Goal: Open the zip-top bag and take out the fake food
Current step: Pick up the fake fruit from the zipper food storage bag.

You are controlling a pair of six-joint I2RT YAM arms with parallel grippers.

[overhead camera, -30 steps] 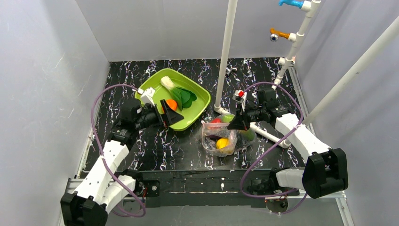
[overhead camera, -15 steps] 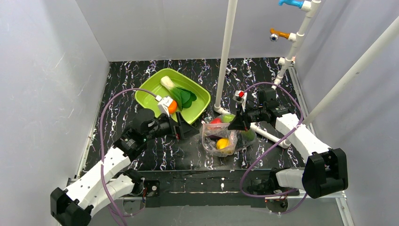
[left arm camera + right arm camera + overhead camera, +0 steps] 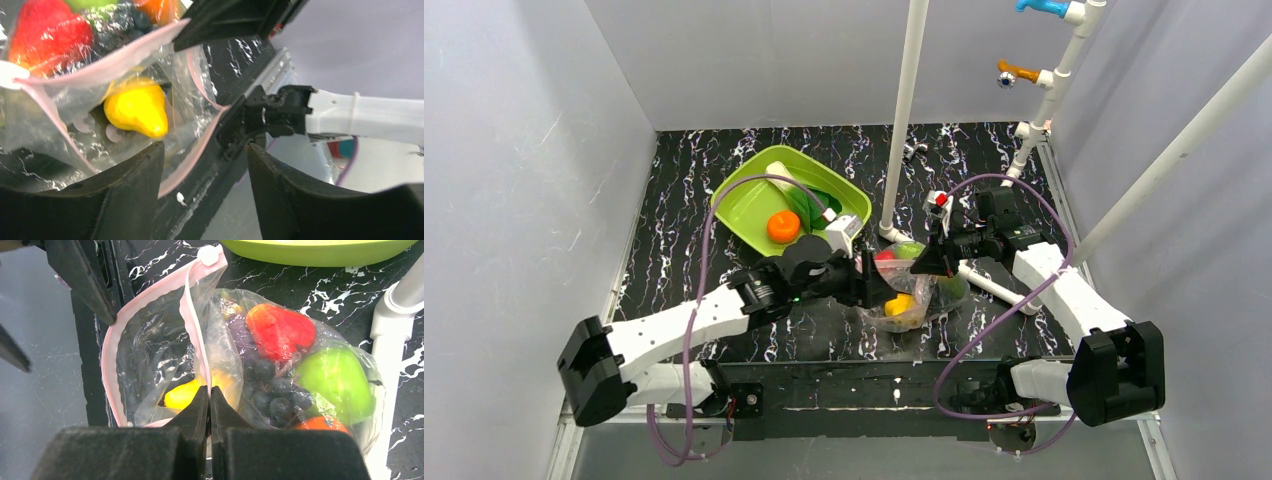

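Top view: bright, even, diffuse overhead light; grey walls [image 3: 524, 150] uniformly lit, shadows faint on the black marbled worktop [image 3: 684, 170], detail crisp throughout. Left wrist view: left hand [image 3: 202, 155] dark, featureless and out of focus along the lower edge; white glints on the crinkled film of the zip-top bag [image 3: 60, 115]; pale background at right washed out, the whole frame slightly soft. Right wrist view: right hand [image 3: 210, 392] a blurred black mass at the bottom; bag film speckled with glare, fake food [image 3: 280, 330] saturated and fairly sharp behind it.
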